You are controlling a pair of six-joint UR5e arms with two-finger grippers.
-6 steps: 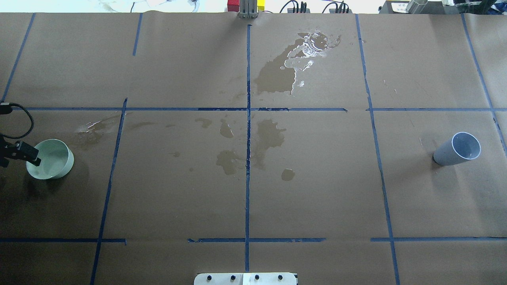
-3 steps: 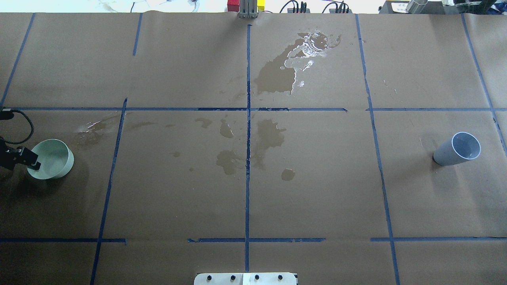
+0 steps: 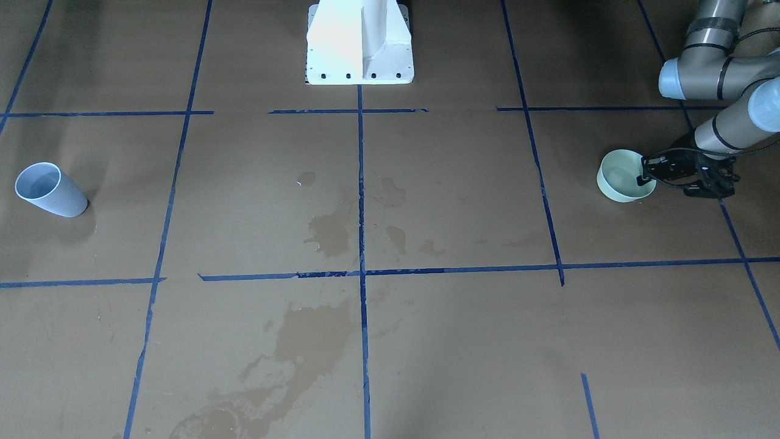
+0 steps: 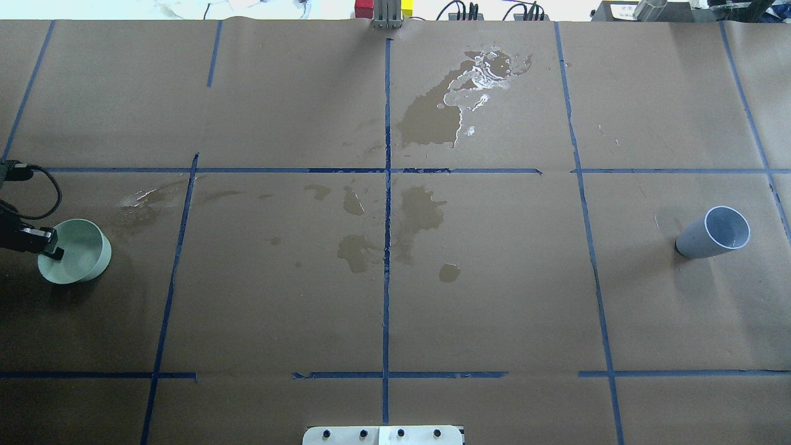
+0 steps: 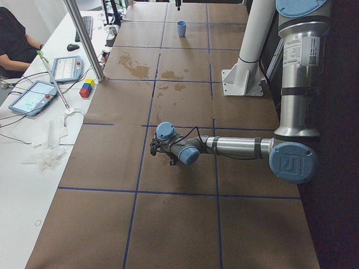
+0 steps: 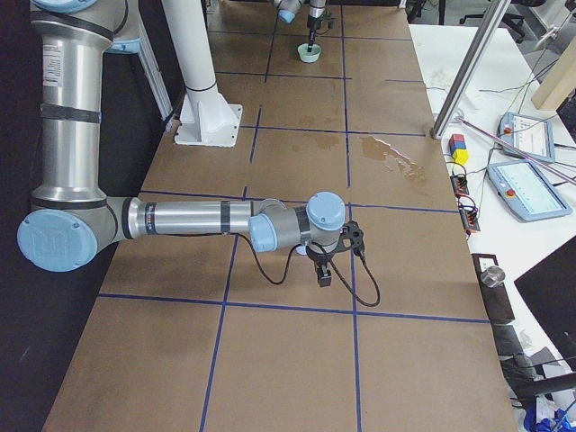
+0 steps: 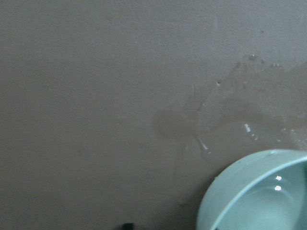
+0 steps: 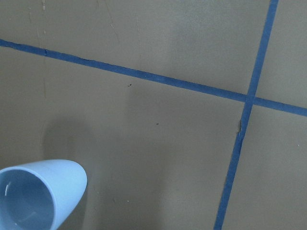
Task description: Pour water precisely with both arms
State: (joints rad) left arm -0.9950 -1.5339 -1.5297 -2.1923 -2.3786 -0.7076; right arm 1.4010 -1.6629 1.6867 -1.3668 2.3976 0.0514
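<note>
Lying over the bench [image 4: 259,321] is brown paper with blue tape lines [image 4: 387,309] and dark wet stains [image 4: 423,213]. The left claw [image 4: 52,246] is pinching the rim of the green bowl [image 4: 83,259], where the water [image 7: 268,203] is glinting faintly. The right claw [image 6: 324,279] is hanging well above the table, wide open. A person [image 5: 14,39] is sitting at a white desk [image 5: 33,134].

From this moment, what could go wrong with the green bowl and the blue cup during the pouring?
1. The left gripper is at one side of the green bowl only, at its rim; I cannot tell how firmly it holds. Lifted so, the bowl may tip and spill its water.
2. The blue cup stands far across the table, and wet stains already mark the paper; a long carry may slosh more.
</note>
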